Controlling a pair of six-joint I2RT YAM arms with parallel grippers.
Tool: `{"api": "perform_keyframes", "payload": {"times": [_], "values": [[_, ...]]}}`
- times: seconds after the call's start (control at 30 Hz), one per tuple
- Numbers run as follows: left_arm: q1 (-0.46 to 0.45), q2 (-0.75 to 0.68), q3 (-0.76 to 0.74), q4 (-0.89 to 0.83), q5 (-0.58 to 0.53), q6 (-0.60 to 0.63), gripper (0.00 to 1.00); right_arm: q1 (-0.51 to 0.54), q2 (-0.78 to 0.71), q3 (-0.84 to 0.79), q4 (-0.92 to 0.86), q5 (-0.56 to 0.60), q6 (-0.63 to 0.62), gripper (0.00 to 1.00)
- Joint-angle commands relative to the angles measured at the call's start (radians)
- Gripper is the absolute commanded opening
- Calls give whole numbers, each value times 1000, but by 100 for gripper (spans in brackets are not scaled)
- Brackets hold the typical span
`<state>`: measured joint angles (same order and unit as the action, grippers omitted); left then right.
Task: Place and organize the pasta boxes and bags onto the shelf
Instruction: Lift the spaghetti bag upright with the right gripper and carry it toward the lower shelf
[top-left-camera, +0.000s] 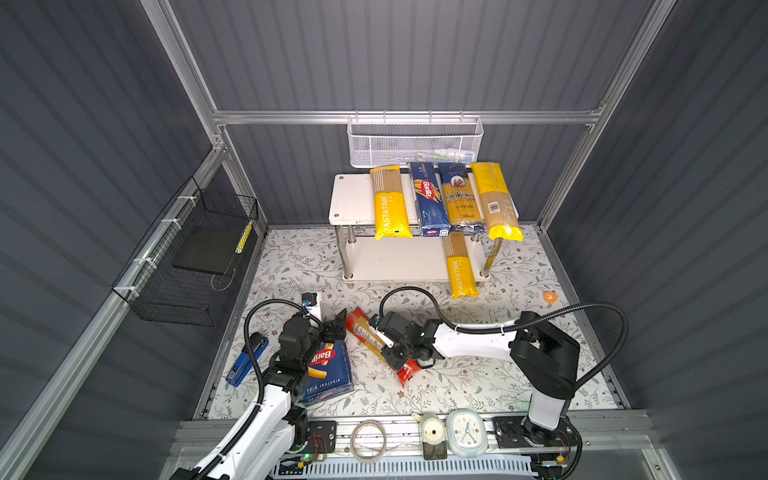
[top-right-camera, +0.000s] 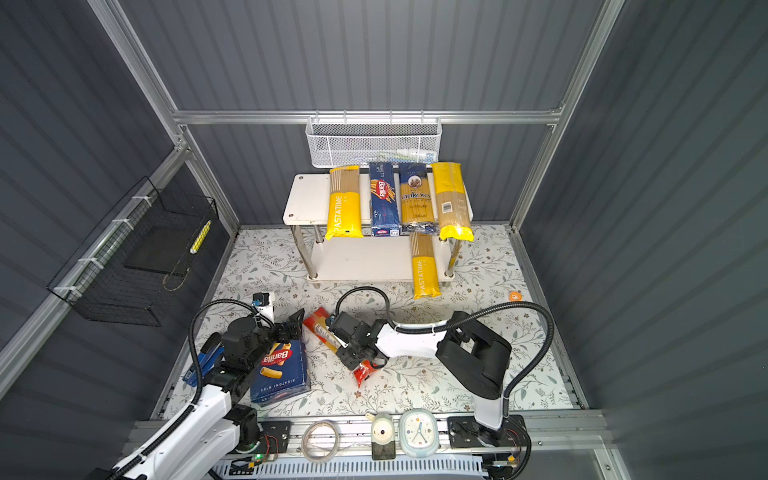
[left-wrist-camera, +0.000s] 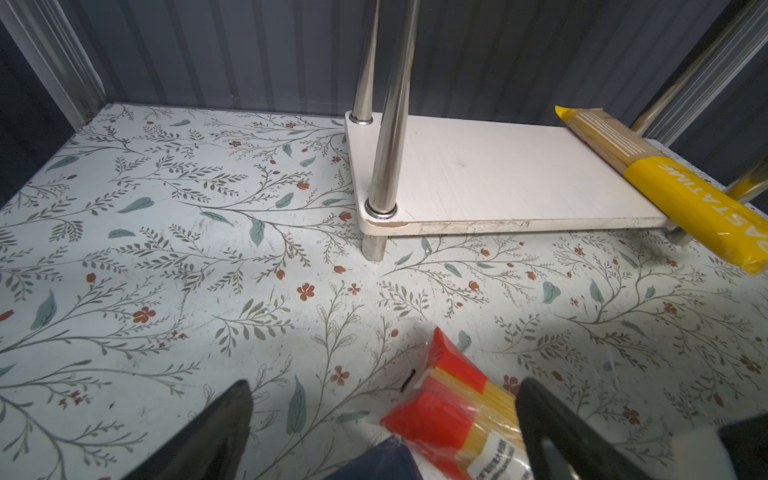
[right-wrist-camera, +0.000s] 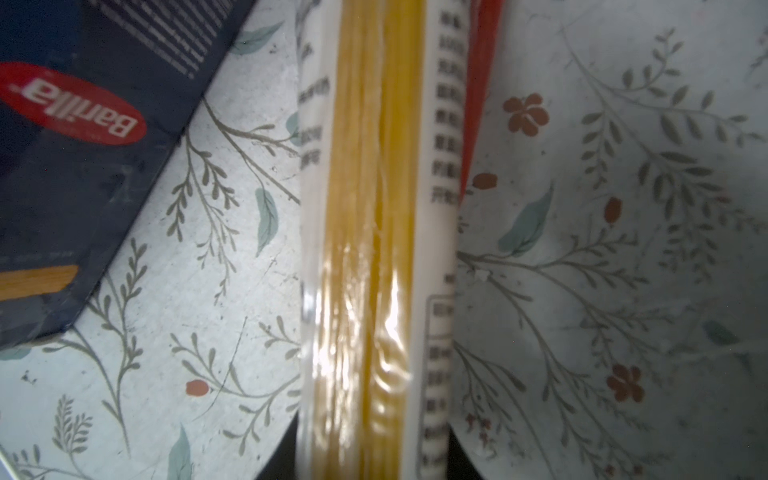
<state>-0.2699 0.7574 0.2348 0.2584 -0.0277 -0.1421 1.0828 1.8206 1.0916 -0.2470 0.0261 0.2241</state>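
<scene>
The red-ended clear spaghetti bag (top-left-camera: 368, 332) (top-right-camera: 322, 328) lies slanted on the floral floor. My right gripper (top-left-camera: 394, 352) (top-right-camera: 352, 353) (right-wrist-camera: 372, 457) is shut on the bag's (right-wrist-camera: 374, 249) middle, a black finger on each side. The wide Barilla rigatoni box (top-left-camera: 328, 370) (right-wrist-camera: 62, 166) lies flat to its left. Above the box's far edge, my left gripper (top-left-camera: 338, 324) (left-wrist-camera: 384, 388) is open, with the bag's red end (left-wrist-camera: 440, 411) between its fingers, untouched. The shelf (top-left-camera: 353, 199) carries a PASTATIME bag (top-left-camera: 390, 208), the Barilla spaghetti box (top-left-camera: 430, 199), the ankara bag (top-left-camera: 459, 195) and a barcode-labelled bag (top-left-camera: 494, 199) on top. Another PASTATIME bag (top-left-camera: 459, 266) (left-wrist-camera: 685, 199) lies on the lower board (left-wrist-camera: 498, 174).
A white mesh basket (top-left-camera: 415, 141) hangs above the shelf and a black wire basket (top-left-camera: 187, 257) on the left wall. A blue stapler (top-left-camera: 245, 361) lies at the floor's left edge, an orange bit (top-left-camera: 550, 296) far right. A clock (top-left-camera: 465, 432) and tape ring (top-left-camera: 368, 440) sit on the front rail.
</scene>
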Motion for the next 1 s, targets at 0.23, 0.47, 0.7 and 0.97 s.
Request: {"api": "perform_keyframes", "payload": {"times": [0.23,0.47,0.7,0.97], "values": [[-6,-7,23,13,-12,10,100,-91,-178,-83,158,-96,131,9],[-6,-4,24,13,-12,10,100,-110,-256,-86,99,54,137,4],[-6,-6,23,13,-10,10,100,-135,-313,-83,71,169,167,4],[-7,-6,24,13,-12,10,99,-206,-379,-102,62,200,190,6]]}}
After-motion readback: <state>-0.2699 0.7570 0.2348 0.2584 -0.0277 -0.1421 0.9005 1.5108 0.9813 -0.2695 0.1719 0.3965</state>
